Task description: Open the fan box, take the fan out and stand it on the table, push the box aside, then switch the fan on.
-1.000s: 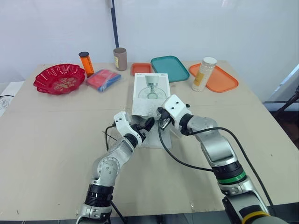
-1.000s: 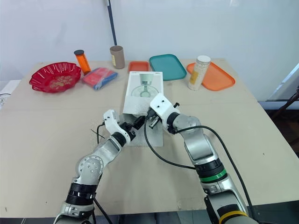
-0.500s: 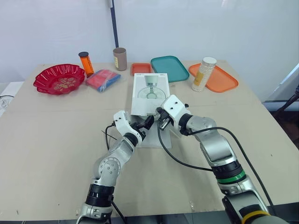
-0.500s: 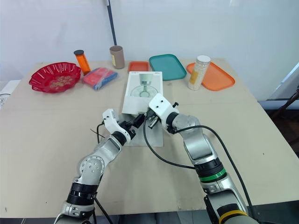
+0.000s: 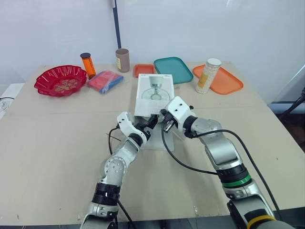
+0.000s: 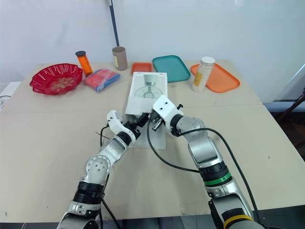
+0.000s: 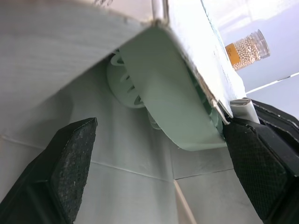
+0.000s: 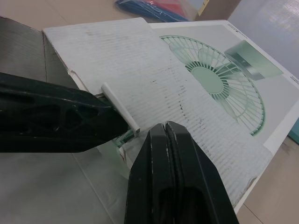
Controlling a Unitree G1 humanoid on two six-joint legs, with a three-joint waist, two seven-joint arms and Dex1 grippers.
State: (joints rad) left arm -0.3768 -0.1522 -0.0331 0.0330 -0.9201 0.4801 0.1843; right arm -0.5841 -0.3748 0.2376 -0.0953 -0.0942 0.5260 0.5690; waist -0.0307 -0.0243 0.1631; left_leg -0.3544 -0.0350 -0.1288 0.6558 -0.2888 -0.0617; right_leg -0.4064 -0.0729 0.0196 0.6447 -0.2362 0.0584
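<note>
At the centre of the left eye frame, on the beige table [image 5: 52, 143], the white cardboard fan box [image 5: 153, 95] is found with its face [image 6: 147, 93], printed with a green fan, up and its near end open, the plain end flap folded back over the print. The left gripper [image 5: 146, 125] is spread wide at the open end, holding nothing. The pale green plastic fan [image 7: 163, 93] lies inside the box just ahead of its fingers [image 7: 70, 158]. The right gripper [image 8: 164, 128] is closed tight at the flap's near edge; whether card is pinched cannot be told. Taking the fan out is judged to be under way: it should be grasped and drawn out while the box is held down, so the fan is not snagged.
</note>
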